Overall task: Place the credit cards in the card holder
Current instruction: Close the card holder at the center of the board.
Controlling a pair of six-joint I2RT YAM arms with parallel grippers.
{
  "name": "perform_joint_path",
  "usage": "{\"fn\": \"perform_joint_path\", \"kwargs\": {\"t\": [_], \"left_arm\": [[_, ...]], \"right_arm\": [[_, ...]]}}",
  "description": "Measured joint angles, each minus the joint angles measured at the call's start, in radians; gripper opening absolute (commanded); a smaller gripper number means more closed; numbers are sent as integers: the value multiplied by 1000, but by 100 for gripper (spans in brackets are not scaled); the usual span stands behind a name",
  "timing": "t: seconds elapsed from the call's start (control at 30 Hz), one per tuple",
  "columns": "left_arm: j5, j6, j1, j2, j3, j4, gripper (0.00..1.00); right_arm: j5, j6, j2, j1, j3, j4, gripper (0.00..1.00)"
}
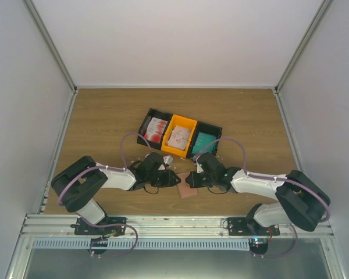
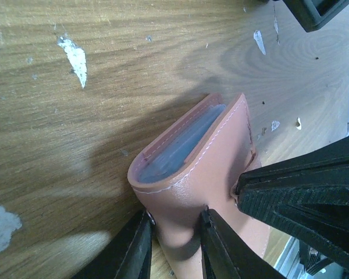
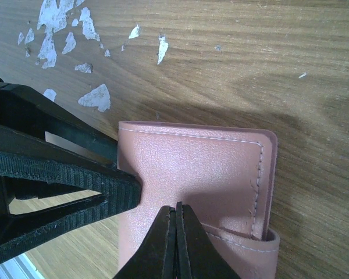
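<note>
The salmon-pink card holder (image 1: 187,190) lies on the wood between both arms. My left gripper (image 1: 175,180) is shut on its folded end (image 2: 192,174), one finger on each side (image 2: 174,216). One flap is lifted, showing a grey-blue pocket. My right gripper (image 1: 192,181) has its jaws closed together (image 3: 175,208), its tips pinching the puckered flap edge of the holder (image 3: 192,168). It also shows in the left wrist view (image 2: 241,190). The credit cards sit in the tray: white-and-red ones (image 1: 156,129), more (image 1: 179,138) and teal ones (image 1: 205,140). No card is in either gripper.
The black-and-orange three-compartment tray (image 1: 160,112) stands just behind the grippers; its corner shows in the left wrist view (image 2: 320,14). White scraps (image 3: 96,97) mark the wood around the holder. The table's front rail (image 1: 174,224) is close in front of the holder.
</note>
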Motion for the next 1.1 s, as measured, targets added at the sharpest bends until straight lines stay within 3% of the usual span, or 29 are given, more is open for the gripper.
{"fn": "perform_joint_path", "kwargs": {"t": [0.8,0.9,1.1], "left_arm": [[-11,-24,-5,22,9,20,24],[-11,-23,-5,21,9,20,28],[-54,-5,-12,-32,23,-58,48]], "right_arm": [[-13,173,-29,48,-212,350,1],[-3,167,-43,48,-183,298,14],[45,85,-134,11,-50,29,47]]}}
